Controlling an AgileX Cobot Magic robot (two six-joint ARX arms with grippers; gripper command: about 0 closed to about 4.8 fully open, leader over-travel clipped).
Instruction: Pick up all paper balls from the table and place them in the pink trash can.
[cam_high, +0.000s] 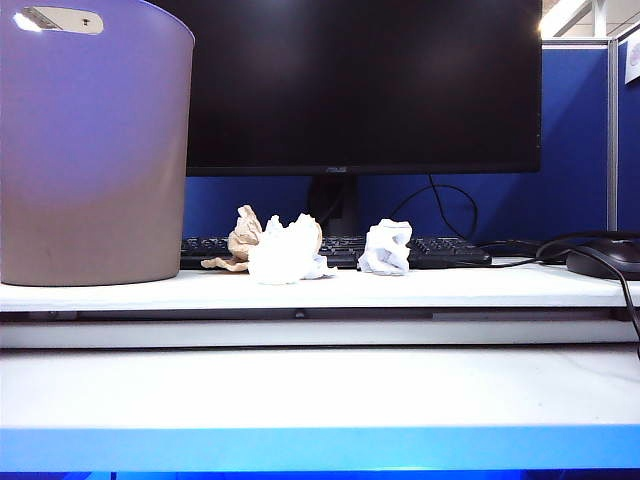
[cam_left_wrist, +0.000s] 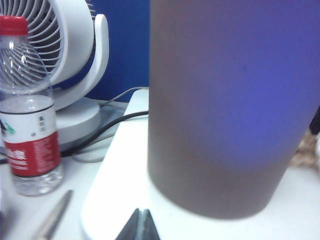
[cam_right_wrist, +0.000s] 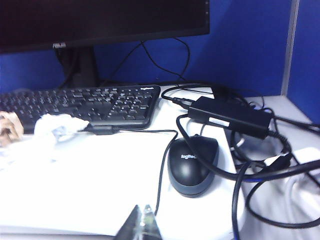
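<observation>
Three paper balls lie on the white table (cam_high: 430, 285) before the keyboard: a tan-brown one (cam_high: 240, 240), a larger white one (cam_high: 287, 250) and a smaller bluish-white one (cam_high: 387, 247). The pink trash can (cam_high: 90, 140) stands at the far left. Neither arm shows in the exterior view. My left gripper (cam_left_wrist: 141, 212) is shut and empty, close in front of the trash can (cam_left_wrist: 230, 110). Shut and empty too, my right gripper (cam_right_wrist: 142, 209) hovers over the table near a mouse; a bluish-white ball (cam_right_wrist: 57, 127) and the edge of the tan one (cam_right_wrist: 9, 127) show in that view.
A black monitor (cam_high: 360, 80) and keyboard (cam_high: 440, 250) stand behind the balls. A mouse (cam_right_wrist: 191, 165), a power brick (cam_right_wrist: 232, 116) and tangled cables crowd the right side. Left of the bin stand a water bottle (cam_left_wrist: 27, 115) and a white fan (cam_left_wrist: 70, 50).
</observation>
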